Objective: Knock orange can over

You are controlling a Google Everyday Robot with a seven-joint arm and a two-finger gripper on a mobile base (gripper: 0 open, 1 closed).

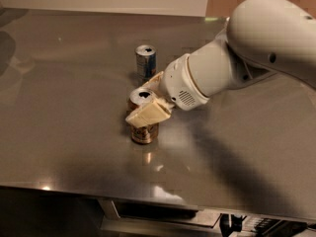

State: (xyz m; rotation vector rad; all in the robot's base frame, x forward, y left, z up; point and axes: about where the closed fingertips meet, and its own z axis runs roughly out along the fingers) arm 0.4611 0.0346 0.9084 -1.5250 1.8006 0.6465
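The orange can [144,130] stands upright near the middle of the steel table [64,132], its silver top showing. My gripper [139,101] is at the can's upper part, closing. One cream finger [148,113] lies across the can's near side just below the rim. The other finger [155,79] shows behind the can on its far side. Whether the fingers touch the can I cannot tell. The white arm [232,63] reaches in from the right.
A slimmer silver-and-blue can [145,60] stands upright just behind the orange can, close to the far finger. The table's front edge [148,194] runs below, with a drawer or shelf under it. A pale wall lies behind the table.
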